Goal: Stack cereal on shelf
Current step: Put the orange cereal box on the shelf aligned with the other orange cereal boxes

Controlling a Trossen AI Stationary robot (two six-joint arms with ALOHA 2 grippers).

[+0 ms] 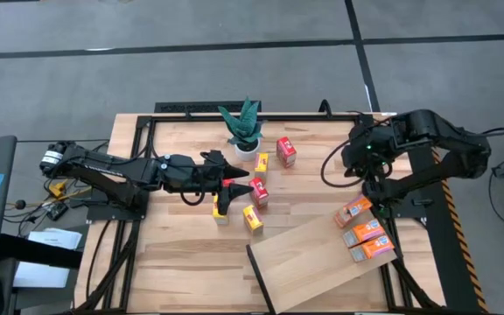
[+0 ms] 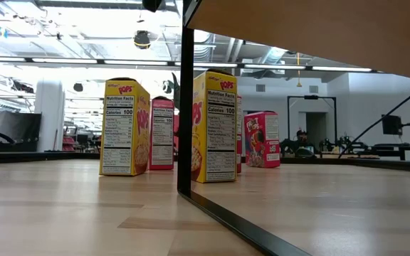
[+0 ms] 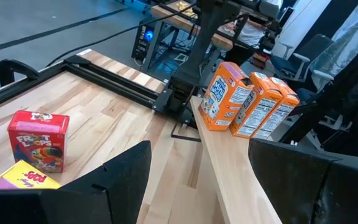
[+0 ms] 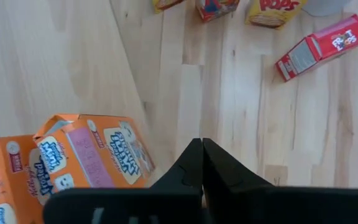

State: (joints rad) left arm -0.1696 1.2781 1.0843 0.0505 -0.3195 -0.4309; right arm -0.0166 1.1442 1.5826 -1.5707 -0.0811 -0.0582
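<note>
Three orange cereal boxes (image 1: 365, 231) stand in a row on the right end of the pale shelf board (image 1: 313, 262). Red and yellow boxes stand on the planked table: three red ones and three yellow ones (image 1: 252, 218) (image 1: 220, 208). My left gripper (image 1: 234, 185) is open above these boxes and holds nothing; in the left wrist view it (image 3: 201, 158) faces the shelf and the orange boxes (image 3: 247, 99). My right gripper (image 4: 202, 146) is shut, above the table next to the nearest orange box (image 4: 95, 152).
A green potted plant (image 1: 244, 127) stands at the table's far side, behind the boxes. In the low view the shelf's dark edge (image 2: 185, 99) rises in front of the yellow boxes (image 2: 214, 126). A black frame (image 1: 182, 109) runs along the table's far edge.
</note>
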